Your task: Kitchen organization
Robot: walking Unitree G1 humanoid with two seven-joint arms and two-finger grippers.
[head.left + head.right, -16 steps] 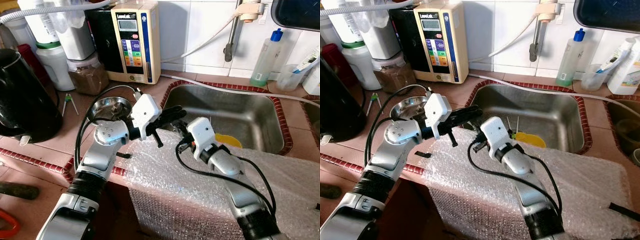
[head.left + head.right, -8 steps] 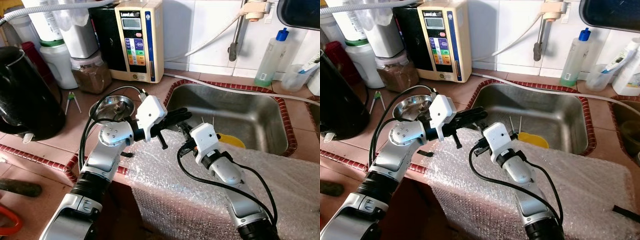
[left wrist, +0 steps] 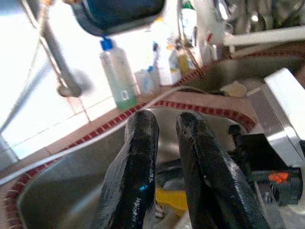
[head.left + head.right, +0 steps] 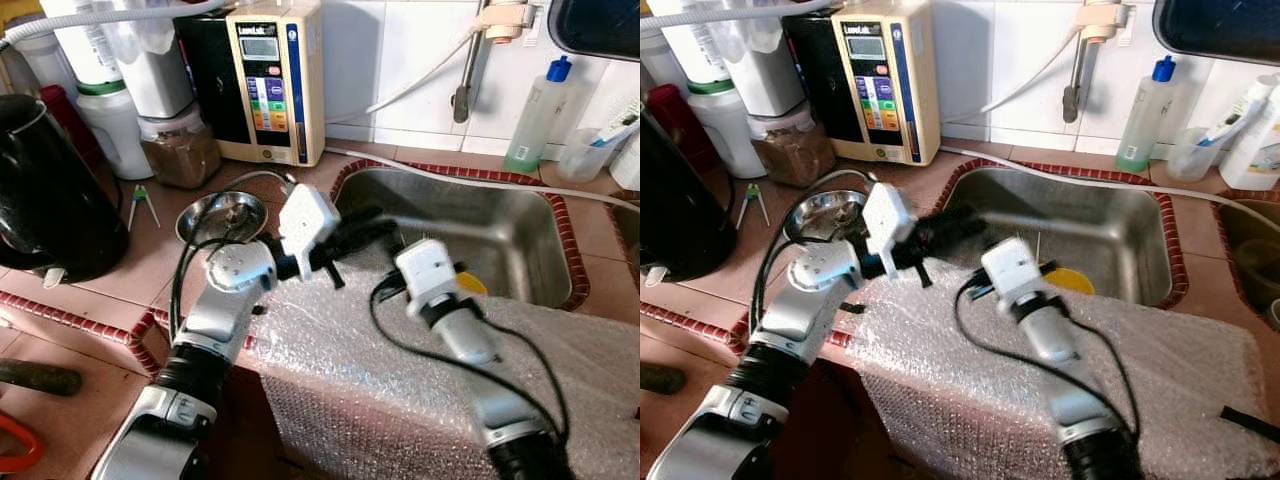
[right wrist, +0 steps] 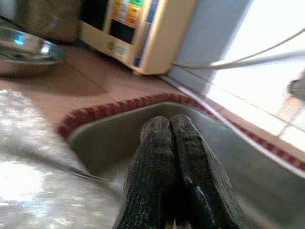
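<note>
Left eye view: tiled counter (image 4: 120, 265), steel sink (image 4: 500, 235), bubble wrap (image 4: 380, 400).

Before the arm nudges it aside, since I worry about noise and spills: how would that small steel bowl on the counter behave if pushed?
The steel bowl looks thin and shallow, so probably light. Its shiny surface on the smooth tiled counter suggests it would slide, perhaps spin, rather than tip. It is likely rigid and not fragile, though it may clatter.

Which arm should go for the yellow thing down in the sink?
Probably the right. The right gripper sits at the sink edge nearest the yellow object; the left gripper hovers farther left.
</note>
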